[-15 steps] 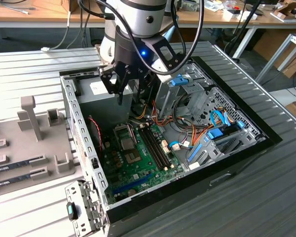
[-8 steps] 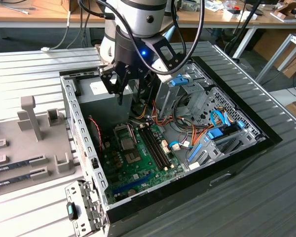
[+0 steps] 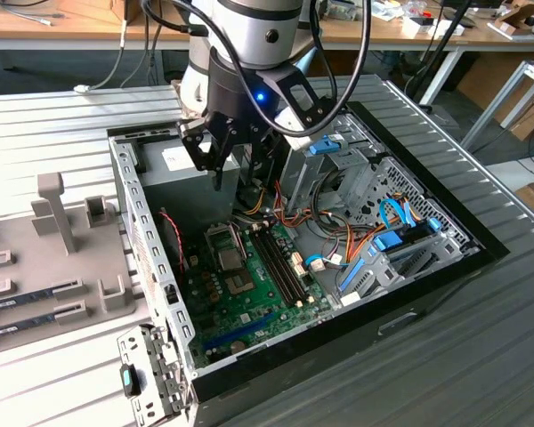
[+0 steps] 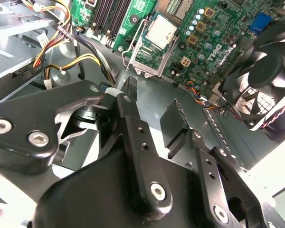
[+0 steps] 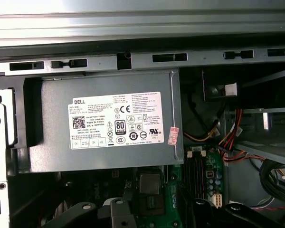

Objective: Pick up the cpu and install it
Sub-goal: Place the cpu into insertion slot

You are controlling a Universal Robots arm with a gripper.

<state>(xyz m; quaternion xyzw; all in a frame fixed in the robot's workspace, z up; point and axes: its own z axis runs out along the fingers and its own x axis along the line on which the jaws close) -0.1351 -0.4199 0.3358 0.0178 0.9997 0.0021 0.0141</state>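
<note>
Ribbed grey desk (image 3: 481, 356) is taken up by an open computer case (image 3: 147, 253). Tool (image 4: 154, 97) is seen released, fingers (image 4: 128, 109) apart and nothing between, hovering over the motherboard (image 4: 218, 47). Cpu (image 4: 160, 31) is found beyond the fingertips and lower, flat on the board; it is square, so no long axis. Wire bundle (image 4: 61, 52) and fan (image 4: 266, 76) are set to either side, and the gap between is judged unobstructed.

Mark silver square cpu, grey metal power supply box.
Silver square cpu (image 4: 161, 31): second wrist view, middle of metal top.
Grey metal power supply box (image 5: 54, 123): first wrist view, bare face beside label.
</note>
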